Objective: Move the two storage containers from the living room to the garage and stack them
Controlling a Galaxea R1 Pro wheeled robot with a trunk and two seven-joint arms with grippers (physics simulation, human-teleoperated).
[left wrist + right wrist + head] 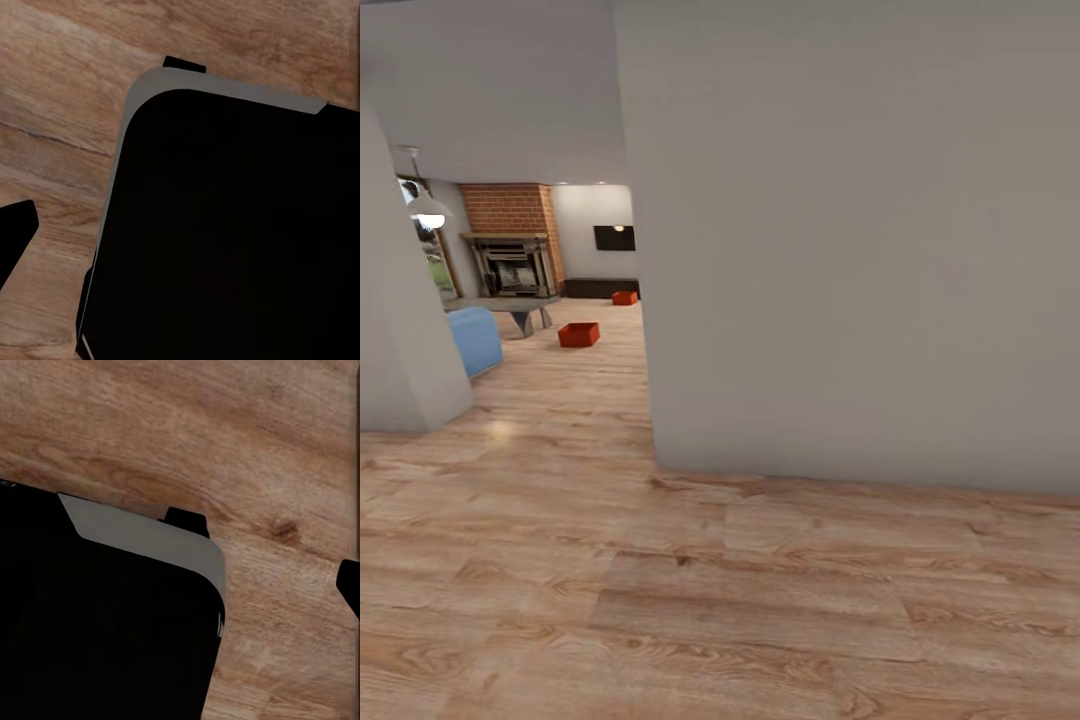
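Two orange-red storage containers stand far ahead on the light wood planks of the living room, seen through the opening. The nearer container point(578, 334) is in the open; the farther container point(624, 297) sits by the low dark bench point(600, 288). In the left wrist view one dark finger point(13, 240) of my left gripper shows at the picture's edge, well off the middle, with nothing held. The right wrist view likewise has one dark finger point(349, 585) at the edge. Both hang over wood floor beside my black base point(225, 225).
A big pale wall point(840, 250) stands close ahead on the right; another wall corner point(400, 330) is on the left, with the passage between them. Beyond are a brick fireplace point(512, 262), black TV point(614, 237), grey table point(510, 305) and blue seat point(475, 340).
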